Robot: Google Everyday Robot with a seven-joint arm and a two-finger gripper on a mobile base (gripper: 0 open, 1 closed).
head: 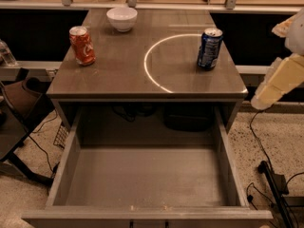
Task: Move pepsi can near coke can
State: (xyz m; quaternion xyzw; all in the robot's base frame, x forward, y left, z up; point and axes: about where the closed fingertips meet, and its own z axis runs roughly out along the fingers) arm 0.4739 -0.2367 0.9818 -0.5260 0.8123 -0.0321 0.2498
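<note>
The pepsi can stands upright on the grey table, near its right edge and roughly midway from back to front, with nothing touching it. A thin bright arc of light lies on the tabletop: it starts just beside the pepsi can on its far side, curves away to the can's left and bends back toward the front edge.

Well to the left of the pepsi can, across most of the tabletop, the coke can also stands upright, close to the left edge and about as far back as the pepsi can. The two are well apart. Left of the pepsi can and farther back, between the two cans in the view, sits a white bowl.

Right of the pepsi can, beyond the table's edge and clear of it, the cream-coloured gripper hangs at the side of the view. It holds nothing visible, and it is fully open.

Below and in front of the pepsi can, the table's drawer is pulled fully out.
</note>
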